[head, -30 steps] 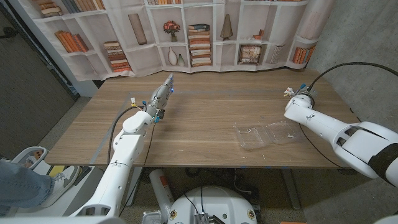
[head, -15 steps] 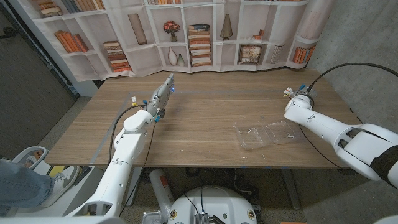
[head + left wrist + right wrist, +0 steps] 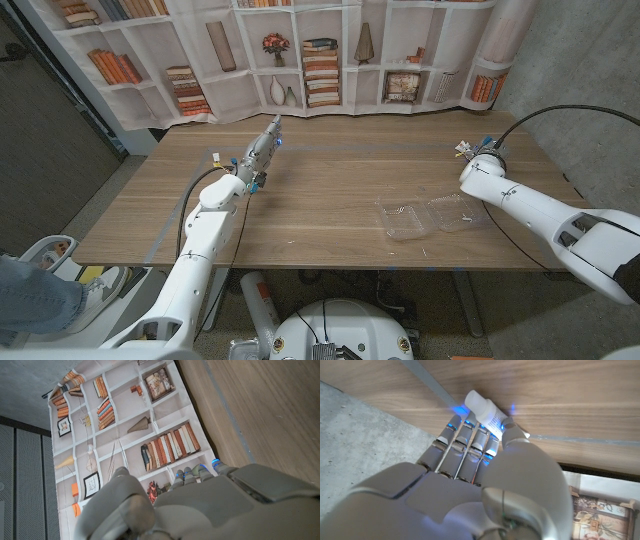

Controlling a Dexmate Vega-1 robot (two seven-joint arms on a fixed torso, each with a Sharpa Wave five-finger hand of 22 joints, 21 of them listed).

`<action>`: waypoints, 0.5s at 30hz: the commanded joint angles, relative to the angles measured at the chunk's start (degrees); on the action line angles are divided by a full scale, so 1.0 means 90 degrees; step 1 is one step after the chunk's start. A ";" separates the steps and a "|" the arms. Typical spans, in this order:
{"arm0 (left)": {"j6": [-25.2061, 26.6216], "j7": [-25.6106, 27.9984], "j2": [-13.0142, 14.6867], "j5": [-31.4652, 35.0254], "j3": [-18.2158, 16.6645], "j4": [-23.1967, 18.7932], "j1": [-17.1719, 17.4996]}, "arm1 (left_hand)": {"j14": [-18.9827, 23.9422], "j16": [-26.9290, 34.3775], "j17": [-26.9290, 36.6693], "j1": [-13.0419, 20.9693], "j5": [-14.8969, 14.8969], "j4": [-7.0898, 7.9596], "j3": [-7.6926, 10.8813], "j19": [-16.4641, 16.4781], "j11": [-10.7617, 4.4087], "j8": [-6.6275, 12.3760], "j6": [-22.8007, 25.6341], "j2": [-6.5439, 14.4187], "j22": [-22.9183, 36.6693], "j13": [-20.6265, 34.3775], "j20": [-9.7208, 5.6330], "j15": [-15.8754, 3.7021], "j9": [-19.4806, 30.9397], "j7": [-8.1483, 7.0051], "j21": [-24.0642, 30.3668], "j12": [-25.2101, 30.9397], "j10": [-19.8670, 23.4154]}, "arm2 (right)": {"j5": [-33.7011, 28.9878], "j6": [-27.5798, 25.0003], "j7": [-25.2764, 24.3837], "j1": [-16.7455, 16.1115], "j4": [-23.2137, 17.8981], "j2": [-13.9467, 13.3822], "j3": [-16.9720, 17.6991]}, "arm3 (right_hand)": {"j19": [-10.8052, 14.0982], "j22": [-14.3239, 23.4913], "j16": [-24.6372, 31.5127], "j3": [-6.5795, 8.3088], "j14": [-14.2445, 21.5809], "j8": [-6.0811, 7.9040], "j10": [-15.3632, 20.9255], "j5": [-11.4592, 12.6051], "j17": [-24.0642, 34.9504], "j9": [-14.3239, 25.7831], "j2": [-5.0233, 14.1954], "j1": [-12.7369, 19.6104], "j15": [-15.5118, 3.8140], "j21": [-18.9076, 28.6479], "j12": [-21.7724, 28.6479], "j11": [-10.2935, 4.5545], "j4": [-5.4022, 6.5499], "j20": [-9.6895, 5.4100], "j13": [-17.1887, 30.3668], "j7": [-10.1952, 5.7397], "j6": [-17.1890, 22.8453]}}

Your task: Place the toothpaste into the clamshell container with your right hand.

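Your right hand (image 3: pixel 485 480) is holding the toothpaste (image 3: pixel 487 412): in the right wrist view the thumb lies over the white tube and presses it against the straight fingers (image 3: pixel 462 442), and the capped end pokes out just beyond the fingertips, over the wooden worktop (image 3: pixel 560 390). In the head view that same hand (image 3: pixel 470 152) sits at the far end of your right arm, close to the worktop's edge on that side, too small there to make out the tube.

The clamshell container (image 3: pixel 428 216) lies open on the worktop (image 3: pixel 330 190), clear plastic, its two halves side by side. It is nearer the robot's body than your right hand, beside the forearm rather than ahead of the fingers, and the hand is apart from it.

Your left hand (image 3: pixel 262 152) is well away from the container, on the other side of the worktop, with its fingers stretched out together toward the bookshelf backdrop (image 3: pixel 300 50). In the left wrist view you see the palm side of this hand (image 3: pixel 190 500), fingertips (image 3: pixel 192 472) straight and nothing visible in them, with the printed shelves beyond. It does not touch the worktop.
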 commanded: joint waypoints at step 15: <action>-0.0103 -0.0109 0.0001 -0.0010 -0.0034 0.0136 -0.0115 | -0.0205 -0.0005 0.0034 0.0034 -0.0001 0.0026 -0.0054 -0.0544 -0.0048 -0.0013 -0.0034 0.0062 0.0007 0.0033 -0.0057 0.0024 0.0005 0.0005 0.0001 0.0005 -0.0023 | -0.0223 0.0193 -0.0217 -0.0512 -0.1189 -0.0527 0.0397 | -0.0038 0.0038 -0.0044 0.0059 -0.0053 -0.0081 -0.0009 0.0020 0.0043 0.0013 0.0046 0.0207 -0.0680 -0.0044 -0.0037 -0.0133 -0.0014 -0.0619 0.0000 -0.0044 -0.0067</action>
